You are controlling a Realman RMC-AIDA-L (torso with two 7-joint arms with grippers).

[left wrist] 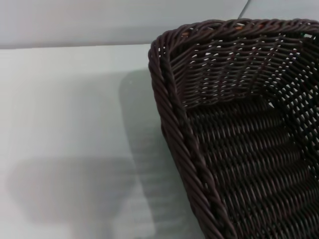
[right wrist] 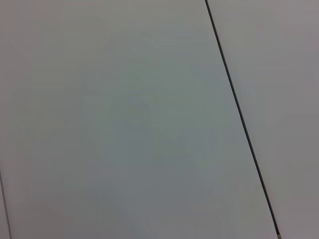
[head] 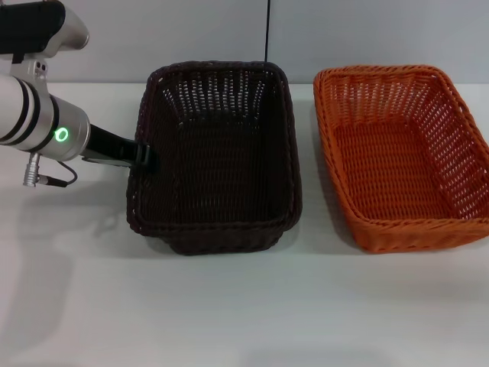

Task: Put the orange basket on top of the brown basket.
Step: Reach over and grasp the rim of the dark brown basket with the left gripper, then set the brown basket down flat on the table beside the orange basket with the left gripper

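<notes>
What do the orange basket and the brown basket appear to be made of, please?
The orange basket looks like woven wicker-style strands, perhaps plastic rattan: uniform bright colour, slight sheen, open-weave sloped sides, braided rim. The brown basket shows the same weave in very dark, almost black strands with a braided rim, clear in the left wrist view; natural or synthetic fibre cannot be told.

We see a bare strip of table [head: 308,153] between brown basket [head: 218,160] and orange basket [head: 401,153], left gripper [head: 145,157] crowding the brown basket's left rim, open table in front.
</notes>
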